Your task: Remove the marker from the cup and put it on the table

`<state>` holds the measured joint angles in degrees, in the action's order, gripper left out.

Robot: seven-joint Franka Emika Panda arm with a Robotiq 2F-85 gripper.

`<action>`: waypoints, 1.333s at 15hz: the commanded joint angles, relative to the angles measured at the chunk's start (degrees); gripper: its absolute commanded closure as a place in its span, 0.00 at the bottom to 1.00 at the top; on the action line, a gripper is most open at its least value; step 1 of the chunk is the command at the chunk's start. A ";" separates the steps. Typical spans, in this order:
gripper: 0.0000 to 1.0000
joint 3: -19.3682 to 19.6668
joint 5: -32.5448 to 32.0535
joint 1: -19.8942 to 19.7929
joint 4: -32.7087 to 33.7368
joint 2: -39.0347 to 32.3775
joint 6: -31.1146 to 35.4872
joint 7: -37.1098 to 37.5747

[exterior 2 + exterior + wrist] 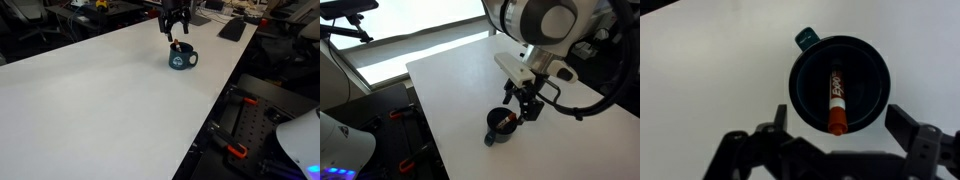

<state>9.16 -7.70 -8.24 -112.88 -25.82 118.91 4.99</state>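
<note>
The dark blue mug stands on the white table, seen from straight above in the wrist view, with its small handle pointing away. The reddish-orange marker with a pale labelled part leans inside it, its red end towards my gripper. My gripper is open, its two fingers either side of the mug's near rim, holding nothing. In both exterior views the gripper hangs just above the mug, and the marker tip pokes above the rim.
The mug stands near a table edge. Near the far end lie a keyboard and desk clutter. Dark floor and equipment lie below the side edge. Wide bare tabletop spreads away from the mug.
</note>
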 commanded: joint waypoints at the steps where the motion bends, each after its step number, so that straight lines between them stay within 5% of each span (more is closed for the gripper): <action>1: 0.00 0.84 -1.22 0.64 1.88 -2.06 -0.67 2.00; 2: 0.00 0.98 -1.44 0.70 2.21 -2.54 -0.97 2.12; 3: 0.25 0.92 -1.26 0.50 2.26 -2.84 -0.73 1.61; 4: 0.26 0.92 -1.13 0.42 2.40 -3.14 -0.73 1.46; 13: 0.95 0.89 -1.24 0.43 2.95 -3.80 -0.30 1.18; 20: 0.95 0.69 -1.02 0.26 2.55 -2.44 -0.62 0.39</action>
<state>9.67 -8.21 -8.27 -110.56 -28.73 118.74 5.08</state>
